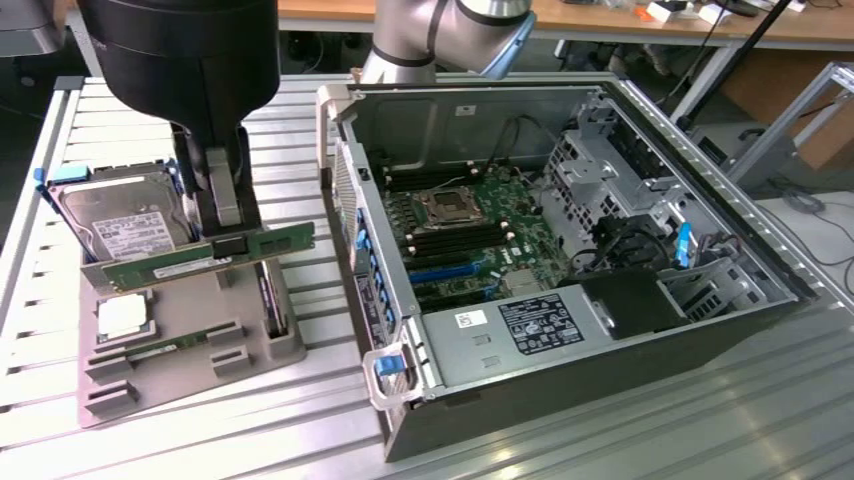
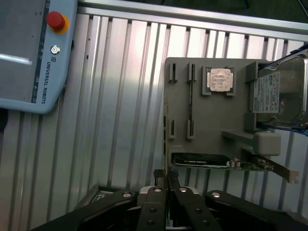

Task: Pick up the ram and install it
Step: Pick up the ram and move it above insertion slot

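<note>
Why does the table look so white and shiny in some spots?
It's glare: in the exterior view, light bounces off the metal table beside the computer case; in the wrist view, bright streaks run along its slats; in the exterior view again, the case's inside is shadowy toward that view's right.
</note>
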`<state>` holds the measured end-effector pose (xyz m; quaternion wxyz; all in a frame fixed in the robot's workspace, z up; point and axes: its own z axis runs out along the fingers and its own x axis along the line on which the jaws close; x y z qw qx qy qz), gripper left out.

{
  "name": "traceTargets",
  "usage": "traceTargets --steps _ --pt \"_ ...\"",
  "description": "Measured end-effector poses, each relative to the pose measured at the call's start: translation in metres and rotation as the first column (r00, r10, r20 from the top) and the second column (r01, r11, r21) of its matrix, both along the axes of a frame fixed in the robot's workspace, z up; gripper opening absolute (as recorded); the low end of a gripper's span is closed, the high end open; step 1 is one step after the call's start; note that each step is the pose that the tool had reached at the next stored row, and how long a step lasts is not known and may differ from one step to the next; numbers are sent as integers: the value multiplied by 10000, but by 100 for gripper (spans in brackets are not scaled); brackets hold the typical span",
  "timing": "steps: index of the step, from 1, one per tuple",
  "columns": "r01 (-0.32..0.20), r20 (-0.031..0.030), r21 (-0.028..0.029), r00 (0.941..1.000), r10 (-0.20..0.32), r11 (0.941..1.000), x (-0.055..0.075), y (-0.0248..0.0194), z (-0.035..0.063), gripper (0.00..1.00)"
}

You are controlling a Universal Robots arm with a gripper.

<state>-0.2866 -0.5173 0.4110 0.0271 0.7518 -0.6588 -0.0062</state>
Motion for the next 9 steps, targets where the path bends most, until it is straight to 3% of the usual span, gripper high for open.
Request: traceTargets --steps 9 --pt "0 -1 -59 10000 0 10000 96 0 -1 12"
